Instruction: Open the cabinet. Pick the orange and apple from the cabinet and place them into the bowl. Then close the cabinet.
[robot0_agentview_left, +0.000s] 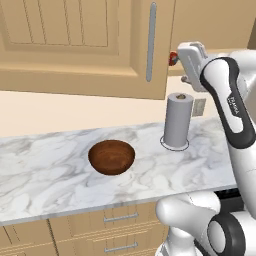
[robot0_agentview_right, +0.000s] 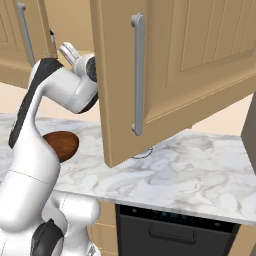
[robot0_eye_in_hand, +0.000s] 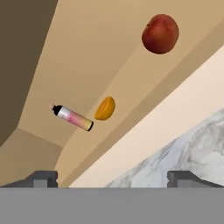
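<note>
Hand view: apple (robot0_eye_in_hand: 160, 33) and orange (robot0_eye_in_hand: 105, 108), seemingly shelved, beyond open gripper (robot0_eye_in_hand: 113, 177).

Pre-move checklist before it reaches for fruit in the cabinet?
1. Cabinet door open: ok, it stands swung out over the counter.
2. Gripper open and empty: ok, fingertips wide apart, nothing between them.
3. Apple in sight on the shelf: ok, unobstructed.
4. Orange in sight: ok, but a small bottle lies close beside it; touching or not, cannot tell.
5. Bowl upright and empty on the counter: ok.
6. Paper towel roll away from the bowl: ok, it stands apart to one side.
</note>
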